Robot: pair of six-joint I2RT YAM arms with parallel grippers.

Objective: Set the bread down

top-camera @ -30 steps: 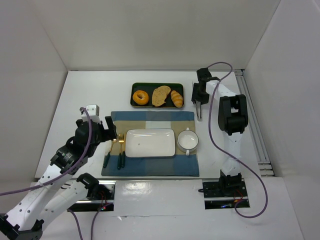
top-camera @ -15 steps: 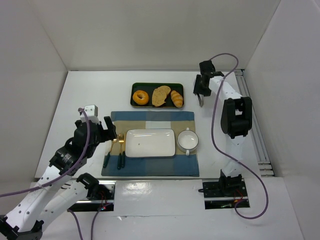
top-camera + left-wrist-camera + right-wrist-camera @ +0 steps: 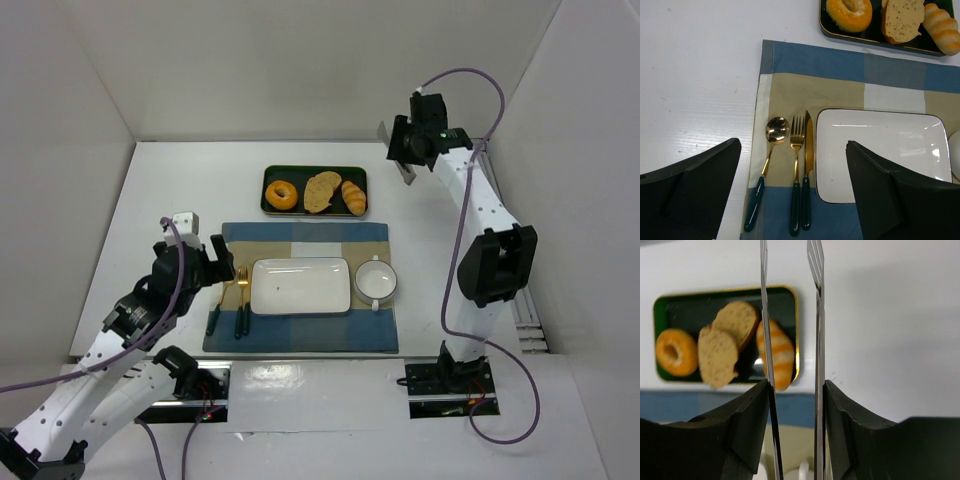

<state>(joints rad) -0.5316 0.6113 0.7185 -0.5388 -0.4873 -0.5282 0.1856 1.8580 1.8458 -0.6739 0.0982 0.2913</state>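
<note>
As it lies, bread [image 3: 270,195] golden, ringed, seemingly glazed

Orange-golden doughnut [image 3: 272,196], dark green gold-rimmed tray [image 3: 290,172], blue-and-tan checked placemat [image 3: 300,240], white plate [image 3: 300,285], silver tongs [image 3: 820,340]

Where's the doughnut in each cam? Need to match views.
Top external: the doughnut is upper centre, at the left end of the tray.
Left wrist: the doughnut is at the top edge, right of centre, partly cut off.
Right wrist: the doughnut is at left middle, left of the tongs.
Shared landmark: the dark gold-rimmed tray, with the doughnut at one end of it.
</note>
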